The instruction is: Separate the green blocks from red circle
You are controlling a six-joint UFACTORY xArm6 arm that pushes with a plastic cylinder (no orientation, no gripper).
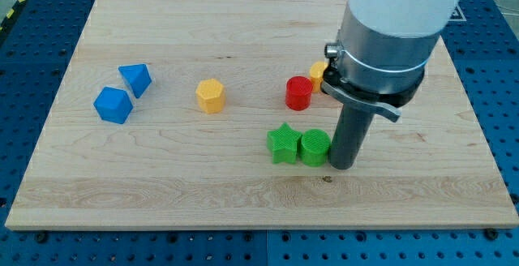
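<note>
In the camera view, two green blocks sit side by side a little toward the view's bottom right of the surface's middle. The green star [282,143] lies on the view's left of the pair and the green circle [314,147] on its right; the two appear to touch. Both are bright green with ribbed tops.

The red circle [298,92] stands near them, toward the view's top, apart from both green blocks with bare wood between. It is a short upright cylinder.

The arm carries no hand, so there is nothing to open or close and nothing is held; it ends in a dark rod. My tip [341,167] rests on the surface just beside the green circle, at that block's right edge in the view, and seems to touch it.

A yellow block [318,72] shows just right of the red circle, partly hidden behind the arm's grey collar, so its shape cannot be told. A yellow hexagon [210,96] stands well to the view's left of the red circle. Further left lie two blue blocks close together: a blue pentagon-like block [113,105] and a blue triangle-like block [135,79].

The wooden surface [162,185] lies on a blue perforated table [495,96].
</note>
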